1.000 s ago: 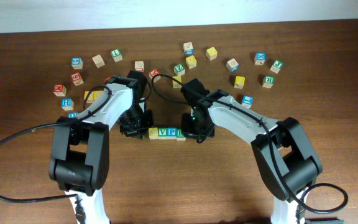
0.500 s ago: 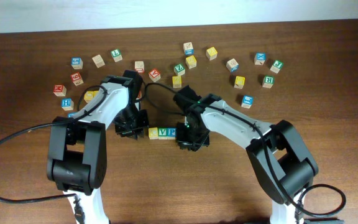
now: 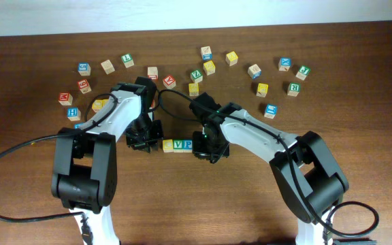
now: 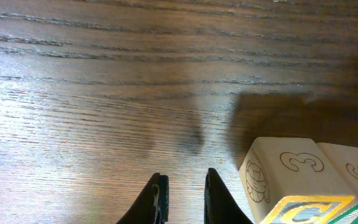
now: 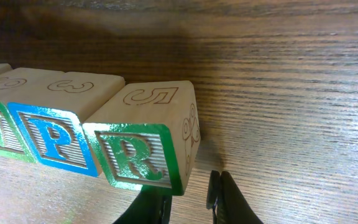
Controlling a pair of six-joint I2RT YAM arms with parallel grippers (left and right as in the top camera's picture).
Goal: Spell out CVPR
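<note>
Overhead: brown wood-grain bench [image 3: 359, 82], both arms low at mid-bench, flanking the row. Left claw [image 3: 143, 141] is just beside the yellow-C wooden cube [image 3: 167, 145], then come the green-V wooden cube [image 3: 177, 144] and blue-P wooden cube [image 3: 187, 144]. Right claw [image 3: 206, 146] covers the other end, so the 4th cube is hidden here. Loose letter cubes [image 3: 262, 89] are scattered along the back, well apart from the row, so nothing blocks it but the arms themselves. Left wrist: left claw [image 4: 182, 200] nearly closed, slim gap, nothing in it; yellow-C cube [image 4: 291, 180] stands near, not touched. Right wrist: here's the green-R wooden cube [image 5: 148, 134], last in line, its corner against the blue-P cube [image 5: 55, 124] but turned a bit out of square w/ the row. Right claw [image 5: 188, 202] hovers just beside it, fingers almost together, empty. Looks like C-V-P-R is down and we're at the tidy-up step. Next move prob. calls for a soft nudge to square R flush w/ P, or a straight pull-back. Risk: a clipped R shoves the whole row.
</note>
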